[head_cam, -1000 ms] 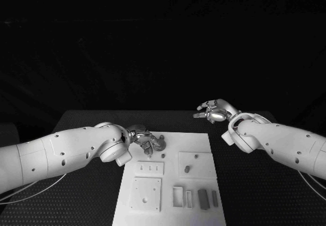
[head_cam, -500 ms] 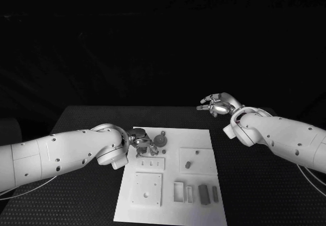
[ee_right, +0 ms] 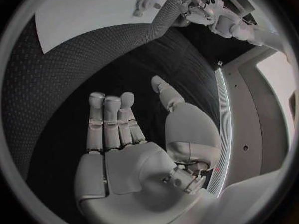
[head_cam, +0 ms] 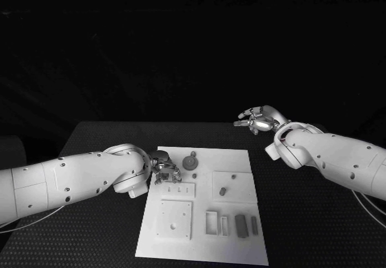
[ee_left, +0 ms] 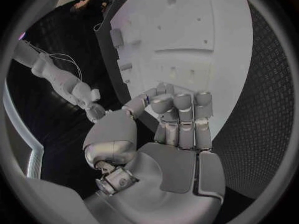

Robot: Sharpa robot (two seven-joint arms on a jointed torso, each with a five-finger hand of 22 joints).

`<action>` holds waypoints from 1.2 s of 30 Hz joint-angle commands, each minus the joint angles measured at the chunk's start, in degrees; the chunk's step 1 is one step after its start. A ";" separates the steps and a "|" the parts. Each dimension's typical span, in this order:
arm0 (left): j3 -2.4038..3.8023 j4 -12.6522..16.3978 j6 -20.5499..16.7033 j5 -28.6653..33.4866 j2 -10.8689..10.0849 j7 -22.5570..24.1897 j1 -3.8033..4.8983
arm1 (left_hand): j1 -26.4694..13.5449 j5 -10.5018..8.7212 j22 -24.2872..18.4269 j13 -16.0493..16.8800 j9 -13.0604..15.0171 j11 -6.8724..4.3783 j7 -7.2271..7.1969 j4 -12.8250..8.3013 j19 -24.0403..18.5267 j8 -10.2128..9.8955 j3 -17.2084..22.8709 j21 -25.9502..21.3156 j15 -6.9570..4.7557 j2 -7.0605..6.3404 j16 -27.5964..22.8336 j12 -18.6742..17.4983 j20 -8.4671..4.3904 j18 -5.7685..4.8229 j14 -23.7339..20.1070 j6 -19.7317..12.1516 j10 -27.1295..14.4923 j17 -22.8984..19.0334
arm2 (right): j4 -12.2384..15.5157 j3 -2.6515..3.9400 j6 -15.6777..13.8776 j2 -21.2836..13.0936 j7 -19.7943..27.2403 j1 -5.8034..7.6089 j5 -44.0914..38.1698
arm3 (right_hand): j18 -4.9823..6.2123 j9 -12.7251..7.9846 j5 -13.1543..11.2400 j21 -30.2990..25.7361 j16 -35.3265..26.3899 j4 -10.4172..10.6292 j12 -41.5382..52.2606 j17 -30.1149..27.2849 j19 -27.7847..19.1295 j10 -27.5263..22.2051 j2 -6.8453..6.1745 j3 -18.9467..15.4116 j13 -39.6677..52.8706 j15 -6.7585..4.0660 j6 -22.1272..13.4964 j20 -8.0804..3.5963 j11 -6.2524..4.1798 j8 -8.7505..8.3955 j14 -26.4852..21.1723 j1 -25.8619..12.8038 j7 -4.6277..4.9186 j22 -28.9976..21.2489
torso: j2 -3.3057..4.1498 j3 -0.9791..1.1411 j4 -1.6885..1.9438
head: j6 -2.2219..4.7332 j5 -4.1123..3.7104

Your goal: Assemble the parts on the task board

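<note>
**A:** At the nine o'clock edge of the task board (head_cam: 211, 198), what is your left robot hand (head_cam: 165, 170) doing?

**B:** I hover it there with the fingers curled in. The left wrist view shows little between them, but I judge it closed on a small part, poised near the small plate with slots (head_cam: 178, 192).

**A:** And the right one?

**B:** My right robot hand (head_cam: 259, 119) is raised at about two o'clock, well apart from the board, fingers spread and holding nothing. I judge it parked clear so the left has room.

**A:** Where are the parts?

**B:** A round disc (head_cam: 189, 163) lies at the board's twelve o'clock end; dark bars (head_cam: 240, 226) lie beside a frame at five o'clock. A short peg (head_cam: 222, 191) sits on the square plate near the middle.

**A:** And the surroundings?

**B:** A black, finely textured counter (head_cam: 105, 139) carries the board; behind it the room is dark.
</note>
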 commanded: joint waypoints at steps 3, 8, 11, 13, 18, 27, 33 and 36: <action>0.01 0.22 2.54 -2.50 0.32 -2.41 -0.02 | -0.21 0.14 1.28 -0.61 0.55 -1.42 -5.09 -0.01 1.73 -0.68 0.25 1.86 -3.46 0.75 1.36 0.80 -7.44 1.13 3.93 5.75 -0.94 -0.70 | 0.08 0.03 1.15 0.22 0.11 0.02 -0.02 | 2.09 -0.10 0.43 -0.24 0.14 -0.04 0.26 -0.08 -0.45 -8.43 0.37 -0.23 -0.13 0.10 1.94 0.14 1.27 0.20 -0.49 0.10 1.93 0.62 | 0.03 0.03 -0.12 | -0.46 0.34; 0.02 0.41 3.77 -3.08 0.38 -3.18 -0.14 | -0.17 -0.23 1.33 -1.17 0.85 -1.42 -5.08 0.01 3.61 -1.22 0.27 3.73 -3.83 0.84 2.57 1.14 -7.91 1.64 4.60 5.72 -1.09 -0.79 | 0.10 0.03 1.31 0.35 0.09 0.02 -0.04 | 2.09 -0.12 0.47 -0.24 0.15 -0.05 0.26 -0.09 -0.45 -8.44 0.37 -0.23 -0.15 0.10 1.94 0.15 1.27 0.20 -0.50 0.12 1.93 0.63 | 0.04 0.00 -0.15 | -0.73 0.31; 0.02 0.44 3.80 -3.16 0.35 -3.38 -0.20 | 0.79 -2.84 1.55 -1.52 1.00 -1.39 -5.08 0.08 8.12 -1.78 -0.17 7.29 -4.09 1.13 4.50 1.12 -8.44 2.62 6.17 5.18 -1.50 0.06 | 0.11 0.03 1.35 0.31 0.09 0.02 -0.04 | 2.09 -0.16 0.62 -0.25 0.16 -0.04 0.28 -0.11 -0.47 -8.46 0.41 -0.23 -0.19 0.10 1.92 0.16 1.27 0.20 -0.52 0.17 1.93 0.63 | 0.04 0.02 -0.11 | -0.84 0.32; 0.02 0.37 4.37 -3.20 0.36 -3.49 -0.20 | 1.10 -4.56 1.27 -1.83 1.21 -1.25 -4.87 0.21 9.43 -2.15 -0.06 8.39 -3.93 1.20 4.72 1.06 -8.25 3.32 5.81 4.96 -1.78 0.31 | 0.11 0.03 1.31 0.31 0.09 0.02 -0.04 | 2.09 -0.18 0.69 -0.26 0.17 -0.03 0.29 -0.13 -0.47 -8.47 0.43 -0.24 -0.21 0.10 1.91 0.17 1.27 0.20 -0.53 0.16 1.93 0.64 | 0.04 0.00 -0.08 | -0.87 0.26; 0.02 0.43 5.89 -2.44 0.51 -4.03 -0.20 | 1.99 -8.48 0.62 -2.42 1.18 -0.73 -4.31 0.86 11.84 -3.44 0.26 9.08 -3.44 1.48 4.27 0.79 -8.17 4.50 5.27 3.43 -2.04 0.31 | 0.09 0.03 1.42 0.30 0.01 0.02 -0.05 | 2.09 -0.21 0.81 -0.26 0.19 -0.03 0.31 -0.15 -0.48 -8.48 0.44 -0.26 -0.25 0.11 1.90 0.19 1.28 0.20 -0.54 0.17 1.93 0.64 | 0.04 0.00 -0.10 | -0.92 0.14; 0.02 -0.14 6.08 -3.02 1.18 -4.10 -0.28 | 3.35 -8.89 -3.59 -5.14 1.55 -0.39 -3.97 2.12 17.67 -4.38 -0.10 6.23 -3.04 1.11 0.75 -2.33 -8.01 7.74 4.52 2.70 -2.39 -1.13 | 0.11 0.03 1.57 0.42 -0.03 0.02 -0.06 | 2.09 -0.26 1.02 -0.26 0.23 -0.02 0.36 -0.18 -0.47 -8.46 0.48 -0.29 -0.31 0.11 1.88 0.21 1.28 0.20 -0.54 0.19 1.94 0.66 | 0.05 0.00 -0.10 | -1.02 0.13; 0.02 -0.17 5.86 -3.28 1.41 -3.99 -0.46 | 2.69 -6.39 -3.80 -5.47 1.77 -0.53 -4.12 1.64 18.40 -4.57 -0.52 6.49 -3.10 1.22 1.00 -2.07 -7.84 7.96 5.19 3.42 -1.85 -0.73 | 0.21 0.03 1.60 0.43 -0.04 0.02 -0.06 | 2.09 -0.30 1.14 -0.25 0.26 -0.01 0.40 -0.20 -0.45 -8.45 0.52 -0.32 -0.35 0.11 1.87 0.23 1.28 0.21 -0.54 0.18 1.94 0.67 | 0.04 0.00 -0.07 | -1.19 0.08; 0.02 -0.30 5.75 -3.74 1.48 -4.06 -0.49 | 2.15 -5.48 -3.76 -5.55 1.84 -0.58 -4.17 1.39 18.47 -4.67 -0.65 6.67 -3.13 1.43 1.09 -1.92 -7.79 7.97 5.30 3.69 -1.78 -0.55 | 0.21 0.03 1.59 0.45 -0.03 0.02 -0.07 | 2.09 -0.32 1.19 -0.25 0.28 -0.02 0.42 -0.21 -0.44 -8.44 0.54 -0.32 -0.37 0.11 1.87 0.23 1.27 0.21 -0.54 0.19 1.93 0.67 | 0.06 0.00 -0.08 | -1.20 0.09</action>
